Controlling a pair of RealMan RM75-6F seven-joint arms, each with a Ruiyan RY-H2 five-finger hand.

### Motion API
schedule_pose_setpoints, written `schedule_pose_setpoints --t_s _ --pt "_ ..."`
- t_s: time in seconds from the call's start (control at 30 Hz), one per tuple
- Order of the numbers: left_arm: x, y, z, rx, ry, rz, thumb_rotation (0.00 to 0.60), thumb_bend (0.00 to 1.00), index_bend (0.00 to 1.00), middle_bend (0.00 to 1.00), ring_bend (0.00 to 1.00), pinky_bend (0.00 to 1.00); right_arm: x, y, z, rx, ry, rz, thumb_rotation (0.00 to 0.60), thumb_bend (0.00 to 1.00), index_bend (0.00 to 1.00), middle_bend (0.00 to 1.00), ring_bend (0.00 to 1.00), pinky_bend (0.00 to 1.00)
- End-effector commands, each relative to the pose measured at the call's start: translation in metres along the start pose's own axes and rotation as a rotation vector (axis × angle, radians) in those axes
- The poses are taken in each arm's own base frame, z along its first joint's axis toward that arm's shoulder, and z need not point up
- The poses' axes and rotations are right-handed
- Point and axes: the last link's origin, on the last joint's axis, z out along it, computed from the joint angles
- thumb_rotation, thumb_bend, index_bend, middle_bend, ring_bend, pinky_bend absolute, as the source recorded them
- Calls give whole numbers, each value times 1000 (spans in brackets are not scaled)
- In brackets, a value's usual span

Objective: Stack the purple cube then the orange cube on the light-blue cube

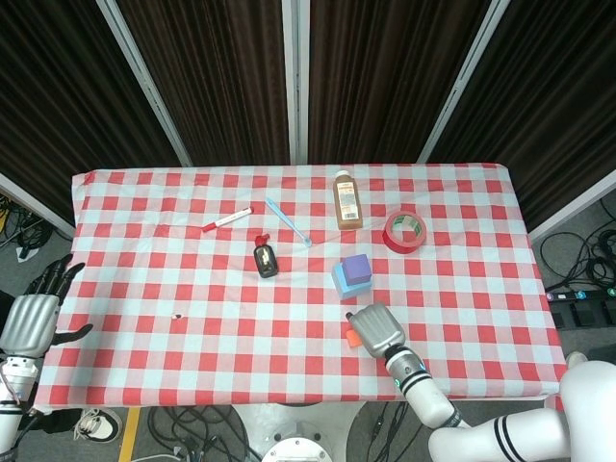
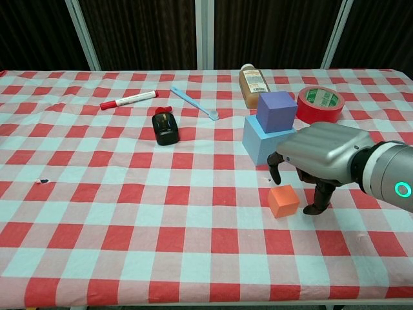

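Observation:
The purple cube (image 2: 277, 110) (image 1: 357, 268) sits on top of the light-blue cube (image 2: 262, 143) (image 1: 342, 282) right of the table's middle. The orange cube (image 2: 283, 201) (image 1: 353, 338) lies on the cloth just in front of them. My right hand (image 2: 321, 158) (image 1: 376, 329) hovers low over the orange cube, fingers spread downward on either side of it, holding nothing. My left hand (image 1: 33, 318) hangs open off the table's left edge, visible only in the head view.
A red tape roll (image 2: 319, 104), a brown bottle (image 2: 253, 83), a light-blue spoon (image 2: 193, 103), a red marker (image 2: 128, 99) and a small black bottle with a red cap (image 2: 165, 128) lie on the far half of the checkered table (image 2: 129, 213).

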Motion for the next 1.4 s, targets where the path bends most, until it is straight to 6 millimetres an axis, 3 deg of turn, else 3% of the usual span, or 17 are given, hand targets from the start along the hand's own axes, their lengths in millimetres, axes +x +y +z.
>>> schedule_pose_setpoints --t_s 0.03,0.67,0.77,1.1,1.2,1.4 --pt "0 -1 0 2 0 2 600 157 153 115 65 210 0 -3 2 7 -1 4 600 79 389 1000 1000 987" --pt "-1 -6 -2 15 -1 0 600 158 153 115 65 210 5 -8 7 2 47 34 600 176 532 1000 1000 1000" --pt "0 -6 -1 15 -1 -2 600 157 153 115 65 210 24 -9 0 13 107 42 600 176 533 1000 1000 1000" --pt "-1 2 3 -9 -3 -3 600 157 153 115 65 210 122 -5 -21 10 274 66 600 176 534 1000 1000 1000" --pt "0 4 4 -14 -3 -2 600 157 153 115 65 210 143 -1 -19 -25 303 53 600 176 534 1000 1000 1000" --pt "1 7 5 -20 -1 -2 600 157 153 115 65 209 165 12 0 -115 295 59 600 176 535 1000 1000 1000"
